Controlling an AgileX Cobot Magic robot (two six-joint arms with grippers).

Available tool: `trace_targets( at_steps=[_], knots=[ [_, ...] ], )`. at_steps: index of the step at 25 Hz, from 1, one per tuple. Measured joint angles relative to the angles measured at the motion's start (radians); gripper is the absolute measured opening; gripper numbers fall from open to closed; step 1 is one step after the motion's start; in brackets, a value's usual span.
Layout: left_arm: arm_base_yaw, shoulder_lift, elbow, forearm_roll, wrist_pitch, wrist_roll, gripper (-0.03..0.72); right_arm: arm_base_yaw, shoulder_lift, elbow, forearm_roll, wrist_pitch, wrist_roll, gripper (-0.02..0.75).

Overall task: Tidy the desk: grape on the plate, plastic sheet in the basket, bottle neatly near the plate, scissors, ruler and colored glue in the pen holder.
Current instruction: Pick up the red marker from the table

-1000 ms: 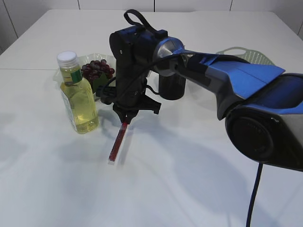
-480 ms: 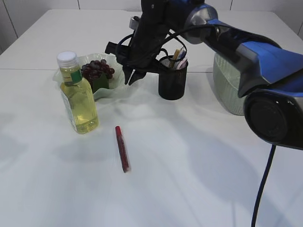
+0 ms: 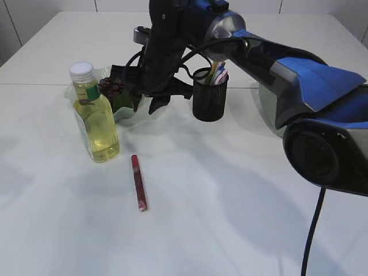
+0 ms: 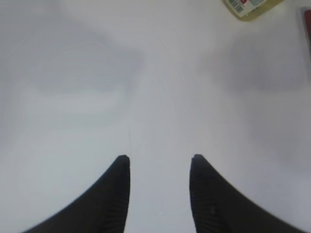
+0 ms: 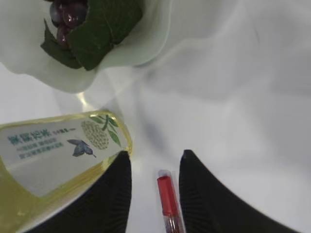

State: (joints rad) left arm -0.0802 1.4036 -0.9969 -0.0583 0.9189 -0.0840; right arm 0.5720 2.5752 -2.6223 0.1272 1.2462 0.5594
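Note:
The colored glue [image 3: 138,183], a red tube, lies flat on the table in front of the bottle [image 3: 95,123] of yellow liquid. My right gripper [image 3: 156,104] hangs open and empty high above the table, beside the plate [image 3: 123,115] with the grape [image 3: 112,86] on it. In the right wrist view the glue [image 5: 167,196] shows far below, between the fingers of the right gripper [image 5: 155,153]. The bottle [image 5: 48,160] and the plate [image 5: 146,43] lie to the left there. My left gripper [image 4: 160,157] is open over bare table. The plastic sheet is out of view.
A black pen holder [image 3: 209,98] with several coloured items sticking out stands right of the plate; scissors and ruler cannot be told apart among them. A pale green basket [image 3: 265,106] stands behind the right arm. The bottle's base [image 4: 248,7] and the glue [image 4: 307,24] edge the left wrist view.
A second ago my right gripper held the glue tube by its end just above the table. The tube has dropped flat; the gripper has risen toward the plate and its jaws have parted.

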Motion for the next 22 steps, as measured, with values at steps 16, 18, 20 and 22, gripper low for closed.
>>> trace_targets(
  at_steps=[16, 18, 20, 22],
  knots=[
    [0.0, 0.0, 0.0, 0.0, -0.002, 0.0, 0.296, 0.01, -0.018, 0.135, -0.002, 0.0, -0.098, 0.292],
    [0.0, 0.0, 0.0, 0.0, -0.002, 0.0, 0.296, 0.01, -0.041, 0.169, -0.007, -0.002, -0.124, 0.292],
    [0.0, 0.0, 0.0, 0.0, -0.002, 0.0, 0.297, 0.01, -0.081, 0.231, -0.026, -0.002, -0.151, 0.292],
    [0.0, 0.0, 0.0, 0.0, -0.002, 0.0, 0.296, 0.01, -0.124, 0.32, -0.035, -0.002, -0.174, 0.292]
  ],
)
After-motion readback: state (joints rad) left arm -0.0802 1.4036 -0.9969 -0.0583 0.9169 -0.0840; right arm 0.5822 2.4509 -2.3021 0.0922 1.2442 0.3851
